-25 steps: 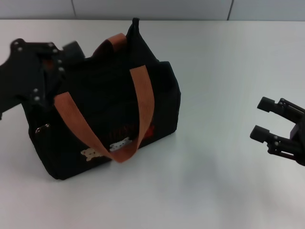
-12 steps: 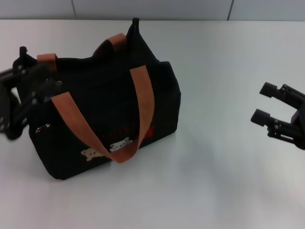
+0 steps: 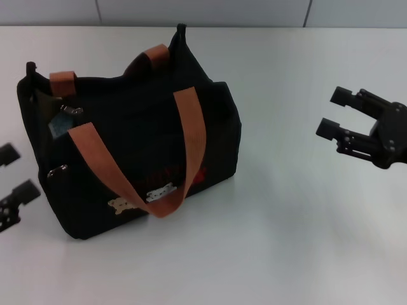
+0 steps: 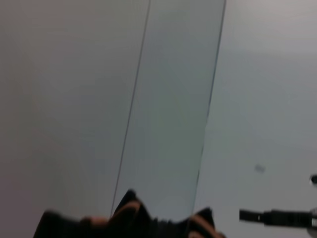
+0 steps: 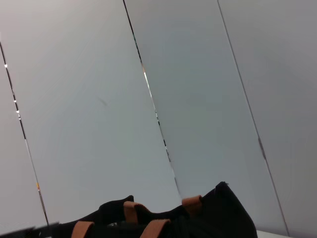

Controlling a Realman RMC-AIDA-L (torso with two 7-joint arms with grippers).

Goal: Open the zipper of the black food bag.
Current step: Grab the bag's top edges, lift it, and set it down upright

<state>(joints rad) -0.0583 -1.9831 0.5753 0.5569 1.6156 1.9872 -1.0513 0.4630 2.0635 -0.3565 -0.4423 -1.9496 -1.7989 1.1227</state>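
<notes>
Black fabric, boxy in shape, with two orange-brown strap handles and small bear patches on the front: this is the black food bag, and it stands upright on the white table. I take the bag as my landmark.

My left gripper is low beside the bag's left end, just apart from the fabric and touching nothing. Its two fingers stand apart with nothing between them. My right gripper hangs well apart from the bag's right end, above the bare table. Its fingers are also spread and empty.

The zipper runs along the top of the bag. At the bag's left end I see a small silvery metal piece and, just beside it, a greyish gap where the top seems to spread. I judge that the zipper is probably open, or nearly so, at that end. The rest of the line is black on black, so I cannot tell how far it is parted. The far end of the top stands up in a closed point.

If the line is only partly open, what is left is to take the pull again and draw it further.
</notes>
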